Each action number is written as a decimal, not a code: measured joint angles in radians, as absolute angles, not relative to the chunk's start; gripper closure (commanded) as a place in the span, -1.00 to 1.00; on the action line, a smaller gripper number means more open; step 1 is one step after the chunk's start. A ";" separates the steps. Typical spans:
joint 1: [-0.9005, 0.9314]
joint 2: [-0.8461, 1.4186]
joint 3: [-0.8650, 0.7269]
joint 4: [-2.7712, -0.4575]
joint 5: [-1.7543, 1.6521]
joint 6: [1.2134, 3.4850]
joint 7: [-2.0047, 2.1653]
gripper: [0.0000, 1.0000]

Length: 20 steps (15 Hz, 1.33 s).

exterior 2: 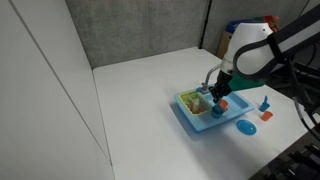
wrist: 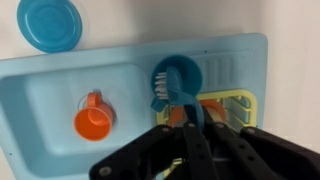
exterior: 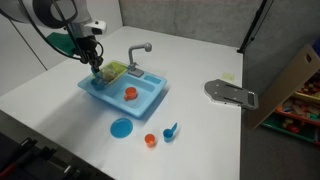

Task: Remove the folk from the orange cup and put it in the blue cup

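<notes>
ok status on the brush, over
Gripper low over the sink, jaws shut on the brush. Brush at the blue cup rim. Orange cup looks empty. Nothing seen in the way.

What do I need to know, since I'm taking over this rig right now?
Gripper: low over the blue cup on the toy sink; shut on the brush.
Brush: its bristled end lies in the blue cup; it's still held.
Orange cup: in the sink, looks empty.
Done: brush out of the orange cup. Left: release, lift away.
</notes>
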State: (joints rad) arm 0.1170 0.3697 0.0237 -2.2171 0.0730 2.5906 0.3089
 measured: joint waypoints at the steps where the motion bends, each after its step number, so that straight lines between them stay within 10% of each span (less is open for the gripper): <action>1: 0.116 0.373 0.024 -2.217 0.073 2.591 0.308 0.92; 7: 0.116 0.396 0.027 -2.214 0.074 2.591 0.308 0.86; 8: 0.116 0.398 0.028 -2.214 0.074 2.591 0.308 0.36; 17: 0.117 0.412 0.031 -2.201 0.074 2.590 0.308 -0.92; 20: 0.117 0.412 0.032 -2.197 0.076 2.590 0.307 -1.00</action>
State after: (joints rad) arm 0.1167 0.4121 0.0321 -2.1967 0.0762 2.5903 0.3073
